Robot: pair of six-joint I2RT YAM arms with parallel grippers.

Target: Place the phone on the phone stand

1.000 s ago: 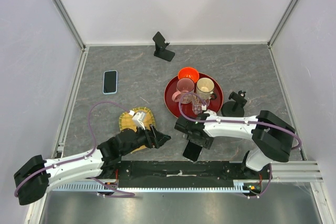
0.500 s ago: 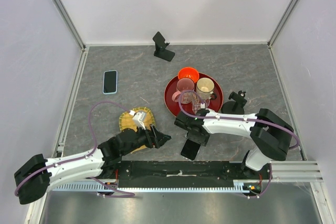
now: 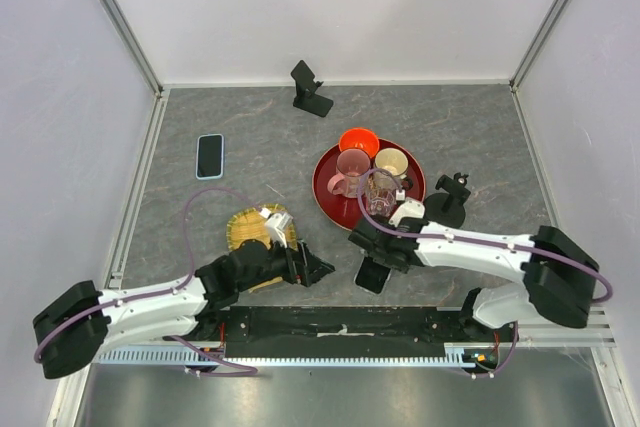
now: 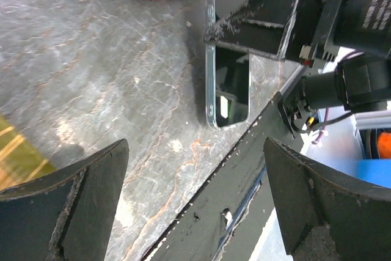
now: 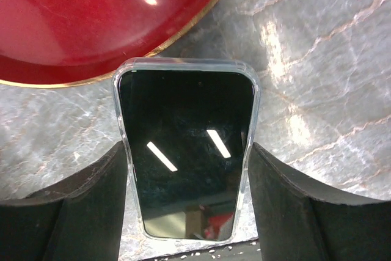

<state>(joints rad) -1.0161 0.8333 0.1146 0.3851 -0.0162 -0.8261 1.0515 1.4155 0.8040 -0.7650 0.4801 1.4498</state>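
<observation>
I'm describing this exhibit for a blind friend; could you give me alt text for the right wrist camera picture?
A phone in a clear case is held screen up, dark, above a grey marbled table, between the black fingers of the right gripper, which grip its long edges. The rim of a red tray curves past its far end.

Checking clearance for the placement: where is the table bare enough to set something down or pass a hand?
Bare: back right corner, bordered by phone stand and red tray; also between blue-cased phone and tray. Crowded: near edge, with left hand, right hand, coaster and second phone.
</observation>
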